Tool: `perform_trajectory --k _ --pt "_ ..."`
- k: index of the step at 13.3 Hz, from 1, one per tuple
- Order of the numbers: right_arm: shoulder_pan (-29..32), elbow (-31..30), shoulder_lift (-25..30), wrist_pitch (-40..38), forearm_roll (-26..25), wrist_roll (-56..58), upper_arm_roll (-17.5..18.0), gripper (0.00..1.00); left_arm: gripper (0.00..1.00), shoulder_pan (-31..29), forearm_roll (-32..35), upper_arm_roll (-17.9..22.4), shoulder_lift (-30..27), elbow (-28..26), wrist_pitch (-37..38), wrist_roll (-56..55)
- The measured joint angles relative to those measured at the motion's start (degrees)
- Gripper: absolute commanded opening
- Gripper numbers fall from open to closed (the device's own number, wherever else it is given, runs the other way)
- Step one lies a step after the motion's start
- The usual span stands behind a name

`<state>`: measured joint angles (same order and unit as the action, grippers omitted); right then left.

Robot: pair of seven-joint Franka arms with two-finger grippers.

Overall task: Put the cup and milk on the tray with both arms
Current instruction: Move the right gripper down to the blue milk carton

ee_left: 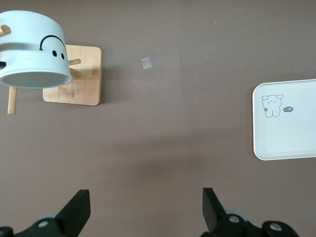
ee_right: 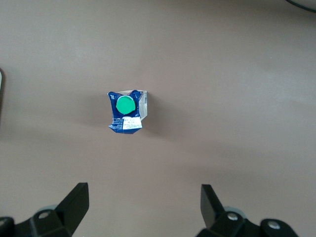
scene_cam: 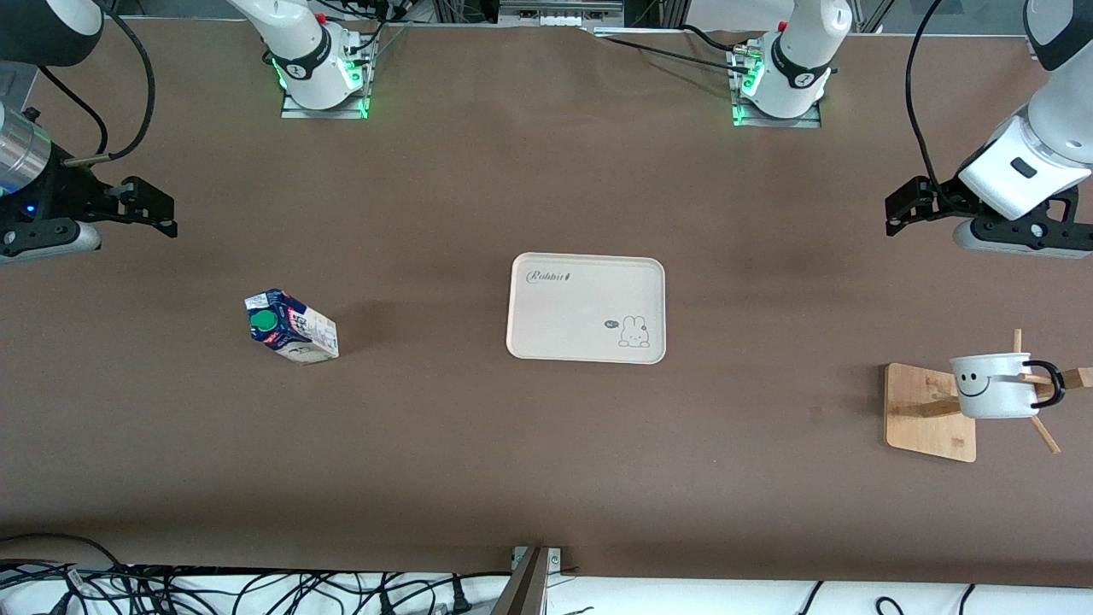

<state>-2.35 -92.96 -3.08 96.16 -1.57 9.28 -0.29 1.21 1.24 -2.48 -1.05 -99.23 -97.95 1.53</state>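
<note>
1. We see the tray flat on the brown table, about midway between the two arms' ends. Nothing on it. "Rabbit" lettering and the rabbit drawing face up.
2. The milk stands on the table toward the right arm's end, well apart from the tray, green cap up. In the right wrist view the milk sits ahead of the fingers, clear of them.
3. The cup hangs on a peg of the wooden rack toward the left arm's end, smiley face toward the front camera, black handle over the peg. Well apart from the tray.
4. Right gripper hangs in the air over bare table at the right arm's end, fingers spread wide, holding nothing. Right wrist view shows both fingers apart with only table between them.
5. Left gripper is up over bare table at the left arm's end, fingers also spread apart, holding nothing.
6. Left wrist view also catches the cup on the rack and one end of the tray, plus a small scrap of tape on the table between them.
</note>
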Motion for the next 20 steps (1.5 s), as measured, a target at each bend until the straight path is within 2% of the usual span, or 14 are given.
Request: perform_trajectory --k 11,17,20 --pt "0.02 0.08 -0.98 2.04 0.01 -0.12 0.05 1.00 1.00 0.00 0.00 0.00 0.05 0.01 0.00 0.00" --pt "0.04 -0.01 -10.21 4.23 0.02 0.01 0.09 1.00 1.00 0.00 0.00 0.00 0.06 0.11 0.00 0.00" --pt "-0.37 -0.04 -11.58 5.27 0.28 0.05 0.94 1.00 1.00 0.00 0.00 -0.01 0.11 0.17 0.00 0.00"
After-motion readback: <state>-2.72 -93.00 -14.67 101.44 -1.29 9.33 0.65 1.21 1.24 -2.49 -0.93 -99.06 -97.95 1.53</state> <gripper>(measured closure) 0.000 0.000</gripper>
